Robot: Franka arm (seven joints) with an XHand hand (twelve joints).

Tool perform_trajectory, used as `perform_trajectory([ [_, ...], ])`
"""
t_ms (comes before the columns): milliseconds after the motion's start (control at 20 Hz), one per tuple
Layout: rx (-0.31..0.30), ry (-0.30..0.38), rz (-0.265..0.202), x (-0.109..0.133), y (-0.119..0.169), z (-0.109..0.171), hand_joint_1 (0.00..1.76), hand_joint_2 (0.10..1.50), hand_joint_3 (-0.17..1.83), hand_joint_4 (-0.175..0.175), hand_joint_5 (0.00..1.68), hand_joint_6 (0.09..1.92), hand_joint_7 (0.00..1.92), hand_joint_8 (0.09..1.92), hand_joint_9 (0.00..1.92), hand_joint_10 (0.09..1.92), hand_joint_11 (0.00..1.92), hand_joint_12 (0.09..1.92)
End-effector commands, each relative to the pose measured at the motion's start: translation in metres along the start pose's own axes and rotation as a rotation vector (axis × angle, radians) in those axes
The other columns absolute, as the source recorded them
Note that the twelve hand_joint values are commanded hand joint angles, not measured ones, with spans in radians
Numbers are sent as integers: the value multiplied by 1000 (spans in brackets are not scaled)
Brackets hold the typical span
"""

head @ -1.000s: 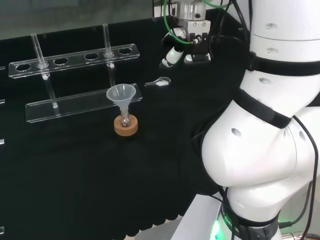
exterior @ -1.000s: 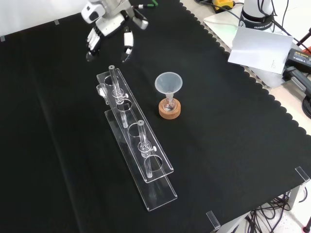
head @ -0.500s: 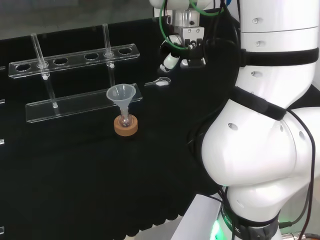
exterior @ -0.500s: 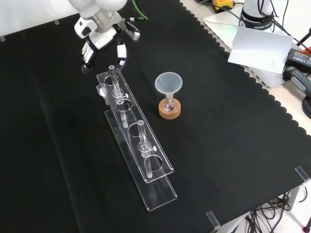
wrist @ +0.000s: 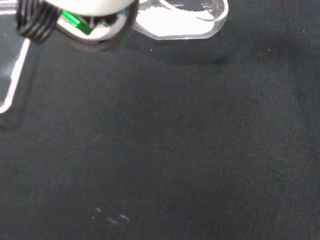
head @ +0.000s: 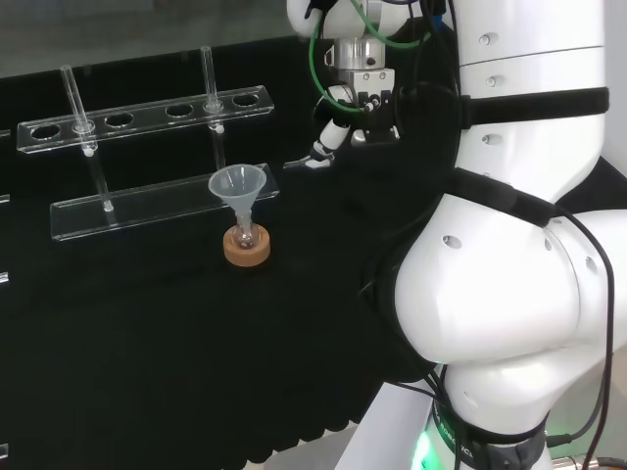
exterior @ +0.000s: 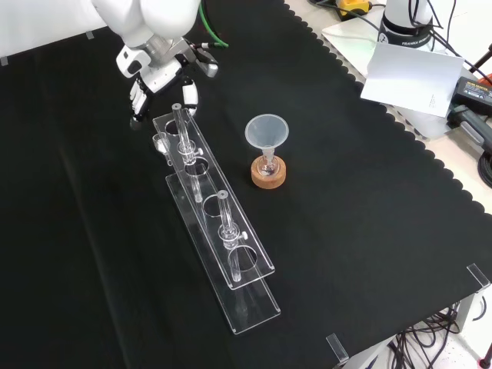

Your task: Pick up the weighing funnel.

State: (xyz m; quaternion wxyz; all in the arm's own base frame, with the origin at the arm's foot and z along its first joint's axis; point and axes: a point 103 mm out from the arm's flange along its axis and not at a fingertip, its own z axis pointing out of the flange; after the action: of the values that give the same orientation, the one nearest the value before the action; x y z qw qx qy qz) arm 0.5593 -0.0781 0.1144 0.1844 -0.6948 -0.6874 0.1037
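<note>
The weighing funnel, a small clear scoop holding white powder, lies on the table toward its far edge in the front view, beside the tube rack's end. My hand hangs just above it, fingers spread, holding nothing.

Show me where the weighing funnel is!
In the head view, the weighing funnel lies on the cloth just right of the rack's right end, close below the hand.
</note>
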Motion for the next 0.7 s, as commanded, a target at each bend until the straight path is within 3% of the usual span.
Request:
perform_trajectory([
  [50,13,-33,1,0,10,8,925,580,588,-35,636,119,424,688,672,558,449,1326],
  [700,36,-83,2,-1,25,18,940,570,604,-31,647,162,448,682,696,541,465,1313],
])
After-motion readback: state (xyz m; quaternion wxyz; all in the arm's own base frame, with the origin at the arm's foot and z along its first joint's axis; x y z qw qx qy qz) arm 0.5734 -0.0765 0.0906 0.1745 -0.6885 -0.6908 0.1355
